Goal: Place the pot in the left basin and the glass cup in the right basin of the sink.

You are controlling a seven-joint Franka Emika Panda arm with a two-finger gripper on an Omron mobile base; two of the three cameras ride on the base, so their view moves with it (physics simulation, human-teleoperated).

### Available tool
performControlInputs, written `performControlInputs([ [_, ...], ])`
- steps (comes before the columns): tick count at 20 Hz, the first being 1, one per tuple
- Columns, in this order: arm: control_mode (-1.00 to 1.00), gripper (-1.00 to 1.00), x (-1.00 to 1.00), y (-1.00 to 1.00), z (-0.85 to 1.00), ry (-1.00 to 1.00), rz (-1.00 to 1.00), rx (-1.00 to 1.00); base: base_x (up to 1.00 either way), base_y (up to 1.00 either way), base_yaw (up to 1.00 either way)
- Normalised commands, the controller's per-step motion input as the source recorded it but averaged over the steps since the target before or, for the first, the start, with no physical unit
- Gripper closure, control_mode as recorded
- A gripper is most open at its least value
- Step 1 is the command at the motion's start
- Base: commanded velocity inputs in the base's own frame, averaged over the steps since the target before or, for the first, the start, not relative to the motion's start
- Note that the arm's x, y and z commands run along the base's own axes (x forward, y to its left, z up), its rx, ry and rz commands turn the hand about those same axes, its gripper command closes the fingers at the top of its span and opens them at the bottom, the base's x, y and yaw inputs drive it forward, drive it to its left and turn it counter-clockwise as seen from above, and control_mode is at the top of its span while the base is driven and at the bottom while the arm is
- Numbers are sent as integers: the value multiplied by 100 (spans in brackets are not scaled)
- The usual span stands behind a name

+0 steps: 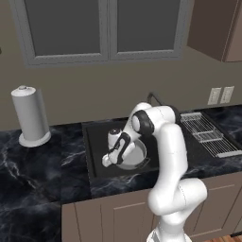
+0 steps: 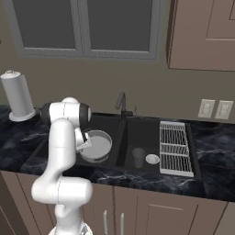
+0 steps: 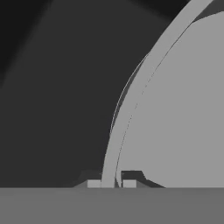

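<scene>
Gripper (image 3: 111,183) clamped on the rim of the pot (image 3: 183,122): in the hand view one fingertip sits on each side of the thin rim wall at the bottom centre of the frame, the rim arcing up to the upper right, the pale inner floor filling the right half. Dark basin surface lies on the left of that view.

Left base view: gripper (image 1: 109,158) at centre frame, down inside the left basin (image 1: 97,142); pot (image 1: 133,156) just right of it, tilted a little toward the camera. Whether the pot base touches the basin floor I cannot tell; the arm hides much of it.

Right base view: pot (image 2: 97,146) left of centre, in the left basin (image 2: 110,126), beside the white forearm. Cup (image 2: 138,157) stands upright in the right basin (image 2: 137,133), lower centre of the frame, near a small round white drain (image 2: 152,159). Wire rack (image 2: 175,148) spans the right side of that basin. Faucet (image 2: 121,104) rises behind the divider of the sink (image 2: 196,156).

Paper towel roll (image 1: 30,116) upright on the counter (image 1: 33,175), far left, well apart from the sink.
</scene>
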Motion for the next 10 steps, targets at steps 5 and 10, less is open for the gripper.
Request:
performControlInputs([
  [5,-100,100,14,7,-27,2,0,0,0,0,0],
  [10,-100,-100,10,20,0,15,2,-3,0,0,0],
])
